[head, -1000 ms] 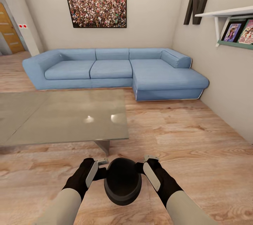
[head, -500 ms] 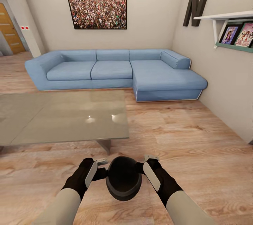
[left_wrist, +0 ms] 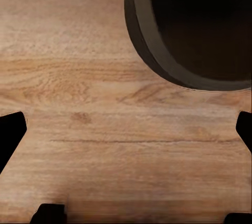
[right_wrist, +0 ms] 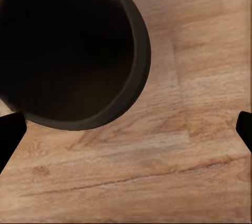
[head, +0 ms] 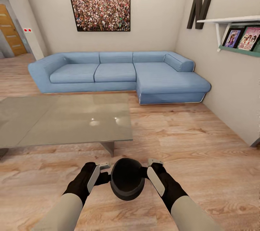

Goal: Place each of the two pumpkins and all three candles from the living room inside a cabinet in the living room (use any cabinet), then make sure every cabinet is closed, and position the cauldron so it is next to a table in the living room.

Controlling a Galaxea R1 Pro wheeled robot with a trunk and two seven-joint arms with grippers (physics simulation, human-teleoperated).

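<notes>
The black cauldron (head: pixel 127 178) sits on the floor between my two hands just in front of me, its wide mouth facing up toward the head camera. My left gripper (head: pixel 101 172) is by its left side and my right gripper (head: pixel 153 172) by its right side. Both stand open, with their fingers spread wide in the wrist views and nothing between them. The cauldron's rim (left_wrist: pixel 157 40) and dark inside (right_wrist: pixel 68 50) show over the wooden floor. The low grey-beige table (head: pixel 65 119) lies just ahead and to the left, with its angled leg (head: pixel 108 148) close to the cauldron. Pumpkins, candles and cabinets are out of view.
A blue corner sofa (head: pixel 119 74) lines the back wall under a framed crowd picture (head: pixel 100 8). A wall shelf (head: pixel 234 25) with pictures hangs at the right. Bare wood floor (head: pixel 187 140) stretches to the right of the table. A wooden door (head: pixel 11 30) stands far left.
The whole head view has shifted slightly, so the camera moved. The cauldron, standing on the floor, now shows a little higher in the picture, nearer the table leg.
</notes>
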